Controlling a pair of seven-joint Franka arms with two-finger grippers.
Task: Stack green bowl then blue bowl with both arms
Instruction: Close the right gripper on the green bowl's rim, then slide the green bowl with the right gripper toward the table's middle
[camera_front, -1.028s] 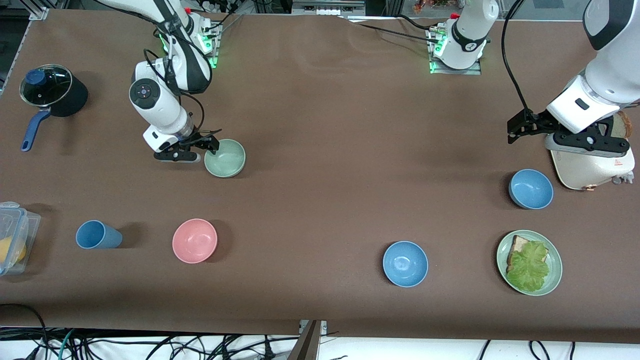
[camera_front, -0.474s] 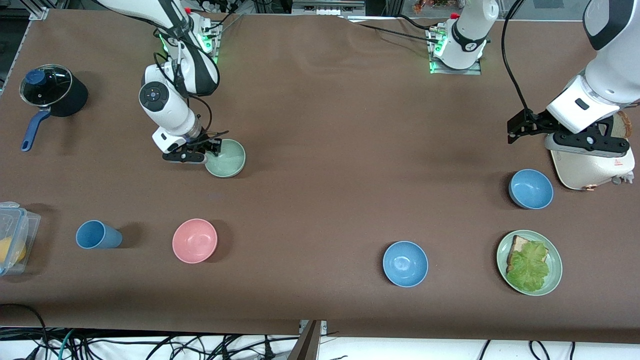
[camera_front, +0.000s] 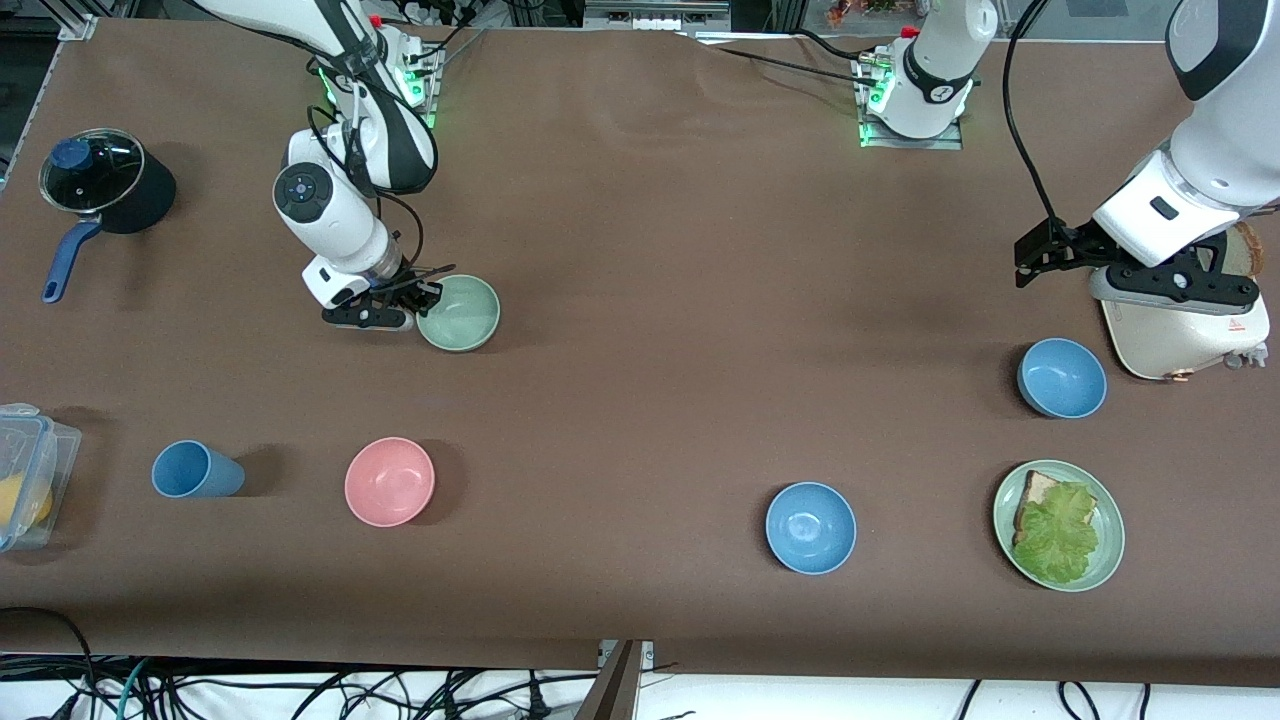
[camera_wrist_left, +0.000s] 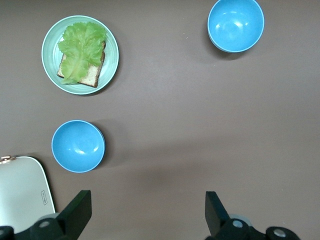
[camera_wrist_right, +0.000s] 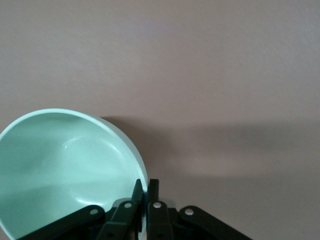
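Right pincer (camera_front: 418, 303) clamping the green bowl (camera_front: 460, 313) rim.

The right pincer's fingers (camera_wrist_right: 141, 192) are gripping the rim of the green bowl, one inside and one outside, at the bench's (camera_front: 640, 250) right-arm end. The left pincer (camera_wrist_left: 145, 212) is waiting above the left-arm end with its fingers spread apart and gripping nothing. One blue bowl (camera_front: 1061, 377) is sitting on the bench just beside this pincer; a second blue bowl (camera_front: 810, 527) is sitting well apart from both pincers.
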